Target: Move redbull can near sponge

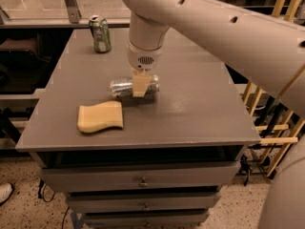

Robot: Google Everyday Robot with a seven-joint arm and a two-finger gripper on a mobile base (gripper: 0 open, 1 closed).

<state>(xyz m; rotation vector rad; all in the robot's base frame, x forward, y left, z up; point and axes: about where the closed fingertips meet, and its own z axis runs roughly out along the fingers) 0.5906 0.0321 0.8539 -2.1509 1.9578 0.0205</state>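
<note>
Beside sponge [100,117] corner, claw [138,87] gripping redbull can [121,86]

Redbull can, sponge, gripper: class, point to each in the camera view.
redbull can [121,86], camera view, its silver left end.
sponge [100,117], camera view, middle of its top face.
gripper [138,88], camera view, between its fingertips, over the can's middle.

Matt plastic gripper [138,88] clasping glossy metal redbull can [121,87], rough foam sponge [100,117], smooth matt table [200,104]

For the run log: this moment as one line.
pincer: over table centre, shut on redbull can | can: on its side | sponge: nearby, not touching
</note>
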